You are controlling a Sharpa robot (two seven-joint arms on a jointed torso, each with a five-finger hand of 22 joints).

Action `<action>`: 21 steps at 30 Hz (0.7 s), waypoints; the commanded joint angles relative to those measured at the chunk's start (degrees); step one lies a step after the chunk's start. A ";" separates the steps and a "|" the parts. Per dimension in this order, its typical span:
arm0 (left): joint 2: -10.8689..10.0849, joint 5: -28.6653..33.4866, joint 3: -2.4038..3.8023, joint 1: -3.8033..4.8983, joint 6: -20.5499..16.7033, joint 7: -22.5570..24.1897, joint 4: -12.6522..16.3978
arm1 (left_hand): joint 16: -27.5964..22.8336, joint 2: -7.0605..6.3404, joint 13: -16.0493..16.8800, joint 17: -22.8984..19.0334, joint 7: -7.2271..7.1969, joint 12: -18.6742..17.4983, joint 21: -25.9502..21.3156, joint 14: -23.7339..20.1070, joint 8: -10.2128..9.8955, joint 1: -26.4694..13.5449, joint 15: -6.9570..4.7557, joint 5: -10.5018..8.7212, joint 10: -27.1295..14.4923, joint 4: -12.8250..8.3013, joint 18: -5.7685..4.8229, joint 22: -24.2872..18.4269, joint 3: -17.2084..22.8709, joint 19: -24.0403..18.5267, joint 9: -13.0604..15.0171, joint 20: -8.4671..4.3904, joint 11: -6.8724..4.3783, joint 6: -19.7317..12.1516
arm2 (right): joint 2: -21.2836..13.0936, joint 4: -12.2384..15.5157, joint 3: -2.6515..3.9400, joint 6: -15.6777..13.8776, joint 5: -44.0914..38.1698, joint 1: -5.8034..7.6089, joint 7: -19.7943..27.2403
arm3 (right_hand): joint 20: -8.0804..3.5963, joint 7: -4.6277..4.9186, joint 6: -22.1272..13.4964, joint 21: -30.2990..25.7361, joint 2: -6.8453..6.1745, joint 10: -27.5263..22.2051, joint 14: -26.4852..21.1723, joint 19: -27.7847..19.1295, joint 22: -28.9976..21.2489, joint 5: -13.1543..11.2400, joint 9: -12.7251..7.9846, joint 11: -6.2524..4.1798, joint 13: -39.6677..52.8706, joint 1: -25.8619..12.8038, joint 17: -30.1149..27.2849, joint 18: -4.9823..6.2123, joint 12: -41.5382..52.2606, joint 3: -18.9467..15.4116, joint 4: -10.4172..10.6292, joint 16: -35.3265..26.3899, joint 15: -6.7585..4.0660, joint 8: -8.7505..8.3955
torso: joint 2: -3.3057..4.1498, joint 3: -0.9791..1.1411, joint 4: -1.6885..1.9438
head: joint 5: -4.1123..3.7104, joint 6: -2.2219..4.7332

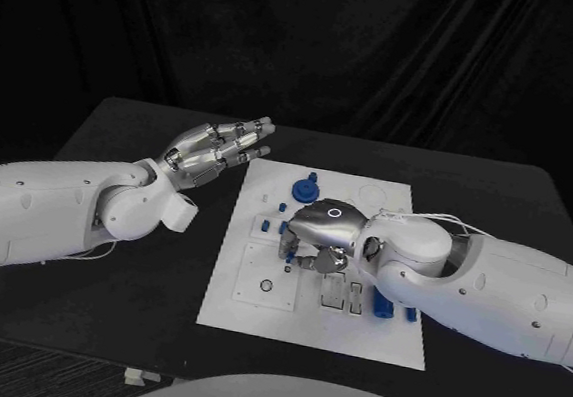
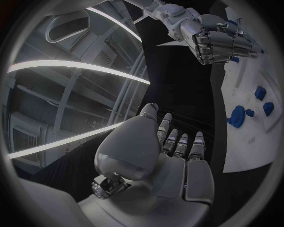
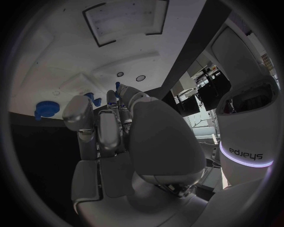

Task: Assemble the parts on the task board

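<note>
**White board at centre, right robot hand curled down over its parts**

Black tabletop [image 1: 112,193] carries everything you see here. Starting at your left, the left robot hand [image 1: 215,150] is raised off the surface just beside the task board's far left corner, fingers straight and slightly apart, holding nothing. Its wrist view confirms the flat, released palm [image 2: 177,161], with the board well off to one side of it.

Moving toward the middle, the task board [image 1: 249,304] lies flat, its long side running away from you. Blue parts [image 1: 307,183] stand near its far end, including a round toothed piece [image 2: 238,116] with smaller pieces next to it.

Further right, the right robot hand [image 1: 317,236] is over the middle of the board, fingers bent downward and inward onto the plate. You cannot tell from any view whether those fingers pinch a part or only touch the board. In its wrist view the fingertips [image 3: 112,101] point at the white surface, with blue pieces just beyond them. Another blue part [image 1: 382,307] lies on the board beneath that forearm.
</note>
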 commanded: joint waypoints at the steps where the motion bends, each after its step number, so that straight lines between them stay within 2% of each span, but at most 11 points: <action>1: 0.12 0.17 0.05 -0.12 0.69 0.45 0.13 | 0.19 0.52 0.05 0.09 0.15 0.31 0.20 0.32 0.37 0.19 -0.04 0.28 0.50 -0.07 1.16 -0.01 0.31 0.17 0.05 0.40 0.01 0.39 | 0.13 -0.21 0.04 0.50 -0.12 -0.19 0.10 | -0.03 0.01 -0.20 0.12 0.02 0.85 1.47 0.09 7.26 0.18 0.06 -0.40 0.12 0.69 0.10 -0.31 0.12 0.27 -0.12 0.40 0.26 -0.40 | -0.01 0.01 -0.04 | 0.03 -0.01; 10: 0.21 0.17 0.05 -0.14 0.90 0.26 0.09 | 0.20 0.58 0.04 0.09 0.20 0.33 0.21 0.33 0.42 0.22 -0.04 0.28 0.48 -0.08 1.16 0.00 0.37 0.19 0.05 0.40 0.06 0.44 | 0.42 -0.42 0.04 0.82 -0.12 -0.45 0.09 | -0.03 0.03 -0.24 0.14 -0.02 0.95 1.46 0.09 7.26 0.14 0.06 -0.40 0.14 0.64 0.05 -0.31 0.16 0.28 -0.15 0.37 0.25 -0.44 | -0.03 -0.01 -0.06 | -0.06 -0.01; 21: 0.24 0.17 0.05 -0.17 1.09 0.10 0.05 | 0.20 0.58 0.04 0.09 0.20 0.33 0.21 0.33 0.42 0.22 -0.04 0.28 0.48 -0.08 1.16 0.00 0.37 0.19 0.05 0.40 0.06 0.44 | 0.67 -1.10 0.04 1.63 -0.12 -0.67 0.05 | -0.04 0.03 -0.25 -0.09 -0.03 1.04 1.41 0.03 7.21 0.13 0.06 -0.42 0.17 0.63 -0.17 -0.27 0.20 0.30 -0.18 0.20 0.25 -0.46 | -0.07 0.00 -0.08 | 0.21 -0.01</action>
